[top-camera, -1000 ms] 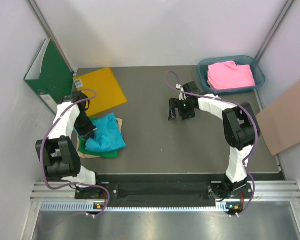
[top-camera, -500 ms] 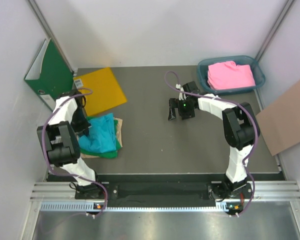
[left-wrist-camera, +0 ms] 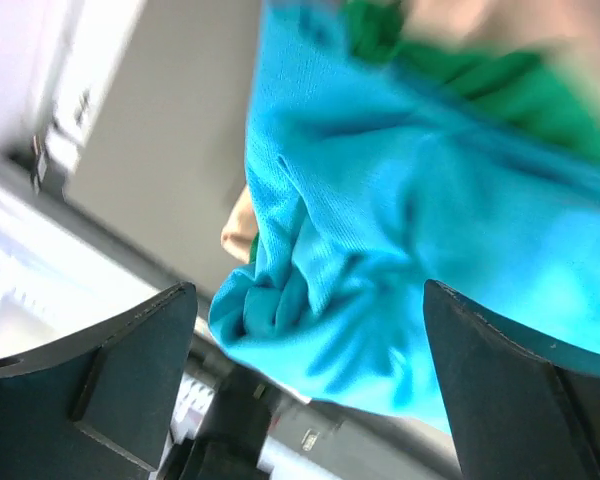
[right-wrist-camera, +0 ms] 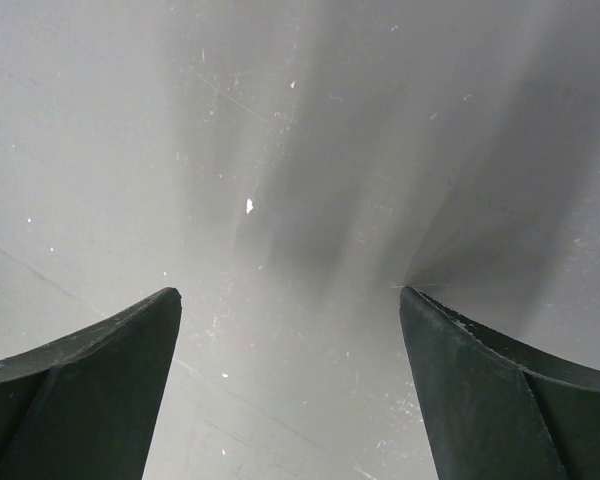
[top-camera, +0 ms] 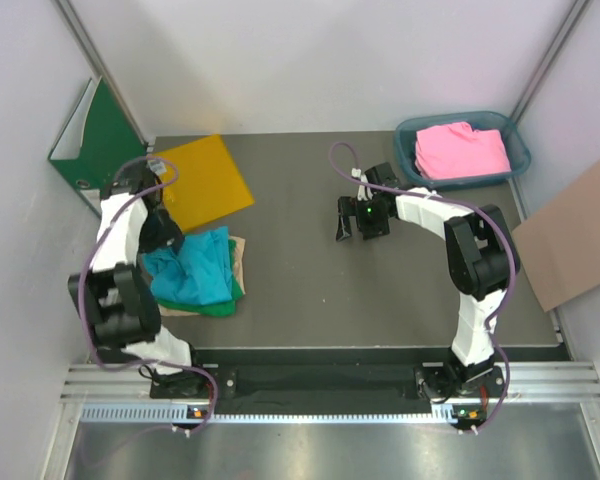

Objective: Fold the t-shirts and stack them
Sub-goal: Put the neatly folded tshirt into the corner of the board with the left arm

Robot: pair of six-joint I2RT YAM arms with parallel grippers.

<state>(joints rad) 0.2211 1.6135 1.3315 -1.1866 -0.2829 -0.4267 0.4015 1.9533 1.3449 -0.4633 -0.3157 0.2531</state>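
Altogether four: turquoise t-shirt [top-camera: 192, 270]; green t-shirt [left-wrist-camera: 540, 95]; beige t-shirt; pink t-shirt [top-camera: 462, 150]

Overhead, from behind the arm bases, looking down on the whole bench [top-camera: 300, 270]. Left wrist, close above the turquoise t-shirt [left-wrist-camera: 380, 230], shared with overhead [top-camera: 190, 268]. Right wrist, close on bare bench [right-wrist-camera: 280, 150].

Left arm [top-camera: 115, 235]: extends toward 12 o'clock from its base, wrist bent downward. Left gripper [left-wrist-camera: 308, 290]: jaws spread wide. Right arm [top-camera: 475, 255]: reaches toward 11 o'clock. Right gripper [right-wrist-camera: 290, 293]: pointing down, jaws apart.
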